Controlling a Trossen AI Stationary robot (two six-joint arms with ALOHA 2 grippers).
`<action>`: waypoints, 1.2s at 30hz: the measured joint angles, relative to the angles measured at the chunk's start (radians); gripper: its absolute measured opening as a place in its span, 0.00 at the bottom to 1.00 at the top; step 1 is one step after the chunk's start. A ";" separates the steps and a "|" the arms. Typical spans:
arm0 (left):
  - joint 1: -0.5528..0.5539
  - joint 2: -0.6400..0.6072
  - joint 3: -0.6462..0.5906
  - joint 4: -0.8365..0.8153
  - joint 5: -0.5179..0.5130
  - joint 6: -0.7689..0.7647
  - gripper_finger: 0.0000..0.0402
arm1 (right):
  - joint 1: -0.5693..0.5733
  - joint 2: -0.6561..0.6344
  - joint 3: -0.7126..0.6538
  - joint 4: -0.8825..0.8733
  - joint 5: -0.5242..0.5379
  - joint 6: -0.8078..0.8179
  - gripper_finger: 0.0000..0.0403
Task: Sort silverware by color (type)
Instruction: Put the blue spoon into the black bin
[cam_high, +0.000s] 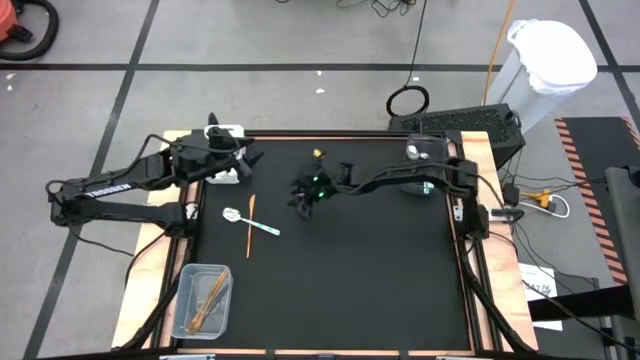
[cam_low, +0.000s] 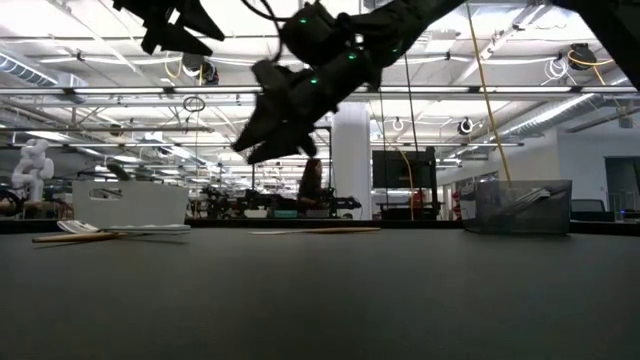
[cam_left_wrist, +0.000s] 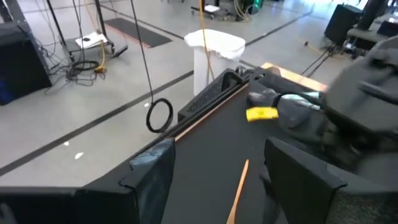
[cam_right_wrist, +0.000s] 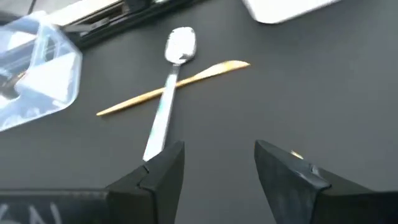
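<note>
On the black matte surface (cam_high: 340, 270) lay three loose utensils: two thin orange knives (cam_high: 250, 225) and a silver spoon with a light-blue handle (cam_high: 250, 222). The right wrist view showed the spoon (cam_right_wrist: 168, 93) lying across one orange knife (cam_right_wrist: 174, 86), the two touching where they crossed; from above they also looked crossed.

The left hand (cam_high: 245, 155) hung near the surface's far left corner, just beside a white rectangular bin (cam_high: 226, 133), its fingers spread and holding nothing. The right hand (cam_high: 303, 197) hovered over the middle of the surface, near the crossed pair, its dark fingers (cam_right_wrist: 158, 171) likewise parted and empty, with bare surface between them.

A clear plastic rectangular bin (cam_high: 202, 298) sat at the near left corner; the high view showed several thin orange utensils (cam_high: 208, 300) inside, too bundled to count. The low view showed another clear bin (cam_low: 522, 206) with slim pieces leaning in it, and a person (cam_low: 312, 183) far off in the room. The left wrist view caught an orange knife (cam_left_wrist: 238, 190), a yellow tag (cam_left_wrist: 262, 114) on the other arm, and a white-lined waste bin (cam_left_wrist: 214, 53) on the floor beyond the surface.
</note>
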 joint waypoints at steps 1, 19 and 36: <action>0.000 0.001 0.000 -0.006 0.000 0.000 0.62 | 0.013 0.023 0.024 0.003 0.001 -0.021 0.48; -0.002 0.002 -0.008 -0.046 -0.007 -0.018 0.62 | 0.124 0.361 0.248 0.085 0.002 -0.092 0.48; -0.002 0.040 -0.027 -0.105 -0.045 -0.060 0.62 | 0.113 0.346 0.250 -0.086 0.027 -0.078 0.13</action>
